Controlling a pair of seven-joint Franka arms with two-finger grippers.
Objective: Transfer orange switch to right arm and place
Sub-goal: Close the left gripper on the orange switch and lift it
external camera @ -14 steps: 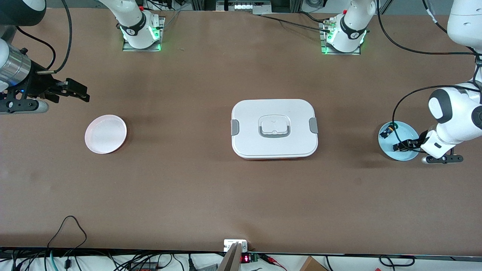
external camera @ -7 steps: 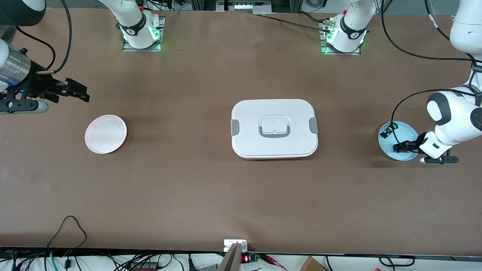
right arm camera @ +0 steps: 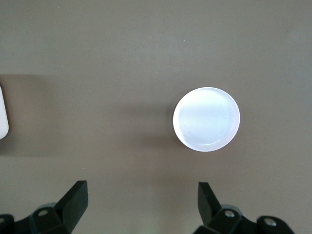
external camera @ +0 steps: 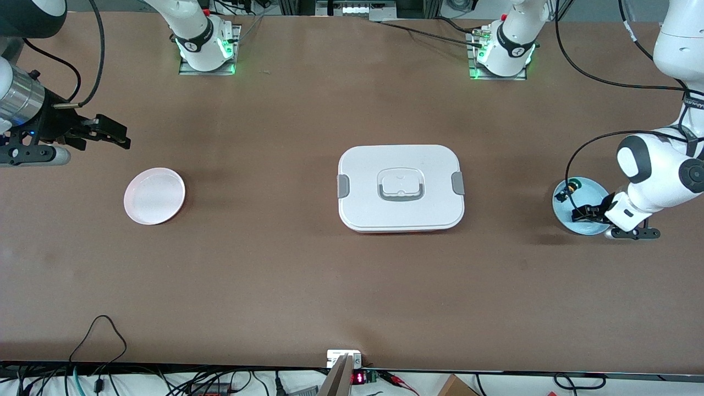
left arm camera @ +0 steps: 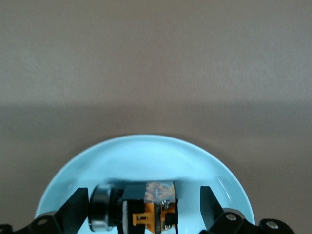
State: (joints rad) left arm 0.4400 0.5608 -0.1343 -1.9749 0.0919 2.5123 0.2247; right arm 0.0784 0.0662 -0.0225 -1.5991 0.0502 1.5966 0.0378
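The left hand [left arm camera: 141,214] hung wide apart over the blue dish [left arm camera: 146,156], straddling the orange switch [left arm camera: 146,207] lying in it. The right hand [external camera: 113,135] waited, spread, above the surface [external camera: 275,275] near the pink dish [external camera: 154,196].

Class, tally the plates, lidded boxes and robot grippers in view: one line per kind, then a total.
Plates: 2, pink plate and blue plate
Boxes: 1, box
Grippers: 2, left gripper and right gripper
Total: 5
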